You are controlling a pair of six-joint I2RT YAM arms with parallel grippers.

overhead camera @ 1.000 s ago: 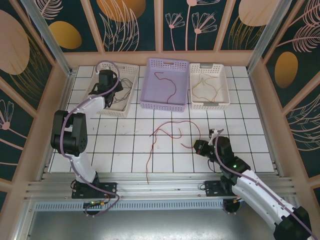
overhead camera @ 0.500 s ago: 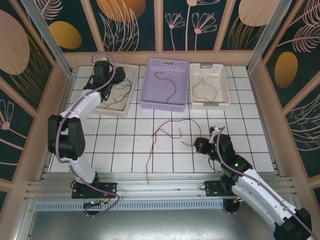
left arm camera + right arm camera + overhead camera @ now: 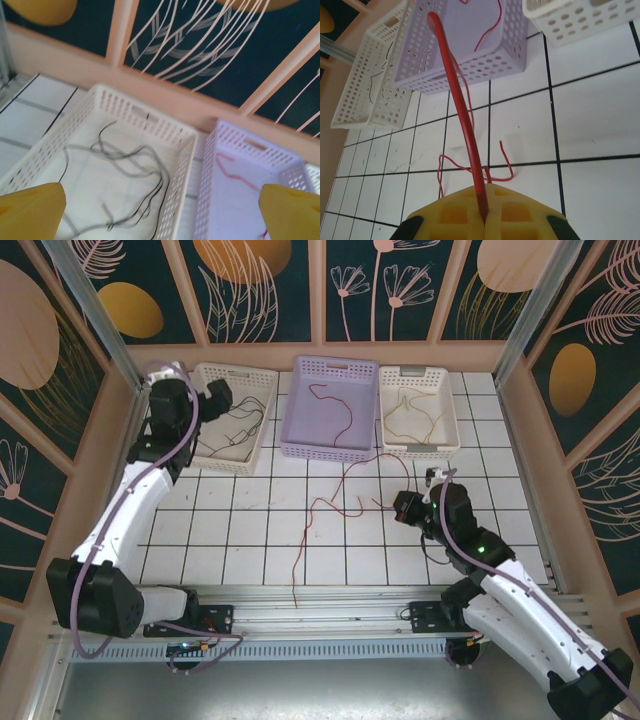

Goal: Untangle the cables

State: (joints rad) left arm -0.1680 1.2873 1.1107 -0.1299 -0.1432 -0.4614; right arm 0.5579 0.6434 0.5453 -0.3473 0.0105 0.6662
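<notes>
The right tool (image 3: 482,200) pinches a red cable (image 3: 462,125) arcing over the bench (image 3: 250,540) to the left; lift it slowly toward the lavender basket (image 3: 325,452) at 12 o'clock so loops slip free. The left tool (image 3: 213,397) hangs wide open, empty, at 10 o'clock

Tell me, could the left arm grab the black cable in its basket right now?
Probably yes. The left gripper hangs open over the white basket, and the black cable lies loose inside with nothing covering it.
</notes>
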